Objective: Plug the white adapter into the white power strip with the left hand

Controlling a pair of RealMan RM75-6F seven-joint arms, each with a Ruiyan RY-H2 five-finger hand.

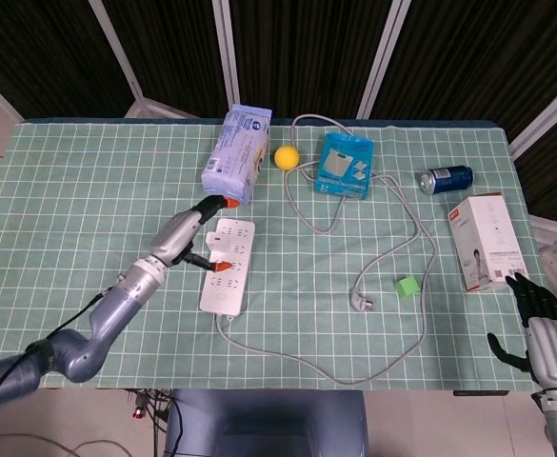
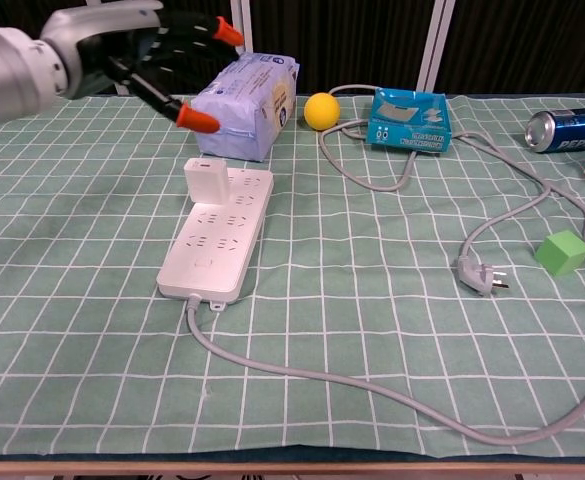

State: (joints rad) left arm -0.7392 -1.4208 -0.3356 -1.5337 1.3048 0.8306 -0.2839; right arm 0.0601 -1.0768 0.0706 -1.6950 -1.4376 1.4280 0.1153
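The white power strip [image 2: 217, 245] lies on the green checked cloth, its grey cable [image 2: 372, 392] trailing toward the front edge. The white adapter [image 2: 206, 180] stands upright in the strip's far end. My left hand [image 2: 142, 55] hovers above and to the left of the adapter, apart from it, fingers spread and holding nothing. In the head view that left hand [image 1: 194, 236] sits just left of the power strip [image 1: 228, 281]. My right hand [image 1: 545, 335] hovers over the table's front right corner, fingers apart and empty.
Behind the strip lie a tissue pack [image 2: 247, 100], a yellow ball [image 2: 320, 110] and a blue box [image 2: 408, 120]. To the right are a blue can [image 2: 569, 128], a green cube [image 2: 560, 252], a loose plug [image 2: 482, 277] and a white carton [image 1: 487, 241].
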